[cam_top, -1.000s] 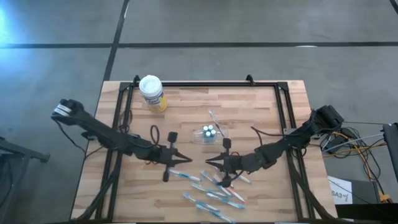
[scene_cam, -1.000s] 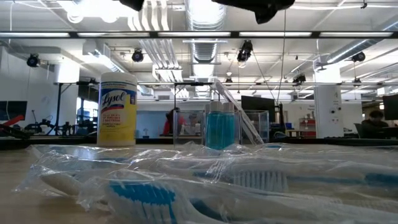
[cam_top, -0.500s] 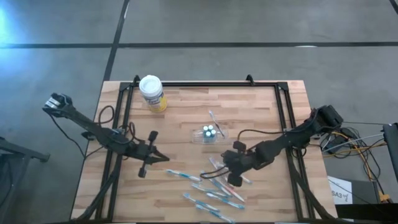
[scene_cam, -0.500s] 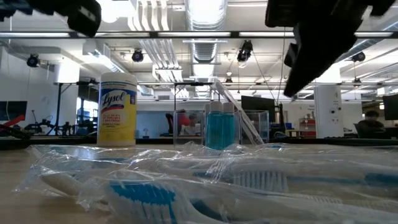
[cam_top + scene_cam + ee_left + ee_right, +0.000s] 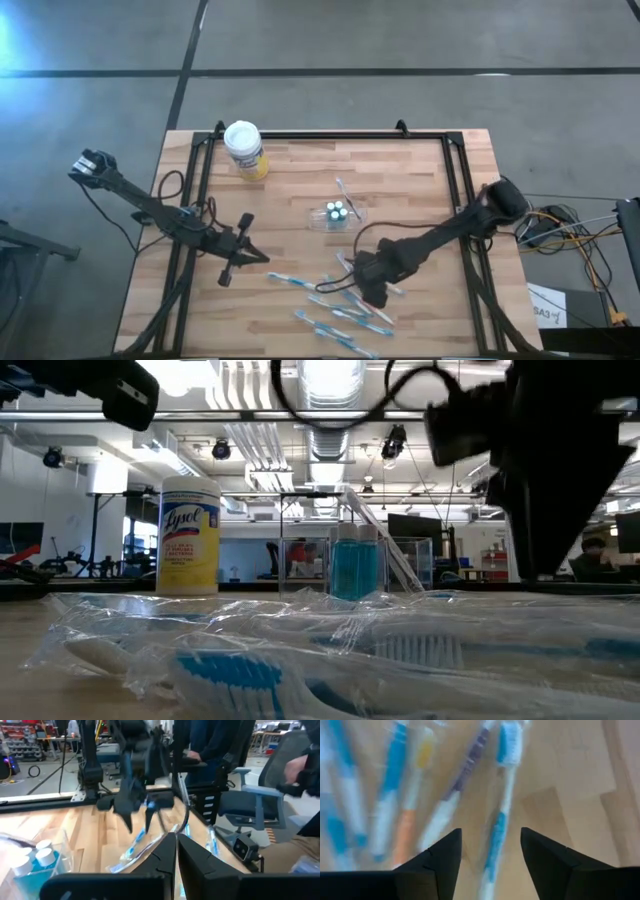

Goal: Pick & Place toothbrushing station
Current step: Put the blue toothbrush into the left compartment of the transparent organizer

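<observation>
Several blue-and-white toothbrushes [image 5: 340, 305] in clear wrappers lie scattered flat on the wooden table near its front edge; the low view shows them close up [image 5: 300, 660]. Behind them a small clear box [image 5: 337, 214] holds white-capped bottles [image 5: 30, 862]. My right gripper [image 5: 372, 292] points down over the toothbrushes, open. In the right wrist view its fingers [image 5: 445, 857] stand on either side of one toothbrush [image 5: 496, 832], above it. My left gripper [image 5: 258, 258] is shut and level, left of the toothbrushes, with nothing in it [image 5: 176, 855].
A yellow canister with a white lid [image 5: 245, 150] stands at the far left of the table. Black frame rails [image 5: 330, 134] run along the table's far edge and sides. Bare wood lies at the far right [image 5: 420, 180]. People show in the room beyond [image 5: 210, 740].
My left gripper has drawn back from the middle toward the table's left edge and sunk a little, still shut. My right gripper has tipped from level to pointing down and has come down toward the toothbrushes. The toothbrushes and box have stayed in place.
</observation>
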Robot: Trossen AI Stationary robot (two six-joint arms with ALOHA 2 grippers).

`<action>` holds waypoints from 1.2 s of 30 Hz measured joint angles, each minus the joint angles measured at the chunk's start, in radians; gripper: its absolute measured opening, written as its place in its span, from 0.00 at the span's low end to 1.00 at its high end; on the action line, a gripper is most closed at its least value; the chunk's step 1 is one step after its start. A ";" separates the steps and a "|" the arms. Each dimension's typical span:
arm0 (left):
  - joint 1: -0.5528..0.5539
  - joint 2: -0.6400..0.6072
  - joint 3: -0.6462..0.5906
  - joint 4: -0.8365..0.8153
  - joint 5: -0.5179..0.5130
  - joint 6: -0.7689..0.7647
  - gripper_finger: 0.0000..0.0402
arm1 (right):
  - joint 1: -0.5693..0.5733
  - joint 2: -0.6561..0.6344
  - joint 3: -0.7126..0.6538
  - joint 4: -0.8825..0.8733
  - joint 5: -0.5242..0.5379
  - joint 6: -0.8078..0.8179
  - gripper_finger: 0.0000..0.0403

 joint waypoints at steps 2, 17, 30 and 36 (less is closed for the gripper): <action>-0.001 0.000 0.002 -0.002 0.005 0.000 0.05 | -0.004 0.031 0.000 -0.010 -0.014 0.000 0.51; -0.001 0.003 0.005 0.003 0.015 0.012 0.05 | -0.006 0.125 -0.013 -0.009 -0.017 -0.110 0.33; -0.001 0.003 0.005 0.002 0.015 0.006 0.04 | -0.010 0.014 -0.026 -0.024 0.069 -0.127 0.06; -0.001 0.004 0.005 0.000 0.014 0.007 0.05 | -0.008 -0.101 0.000 -0.016 0.190 -0.154 0.06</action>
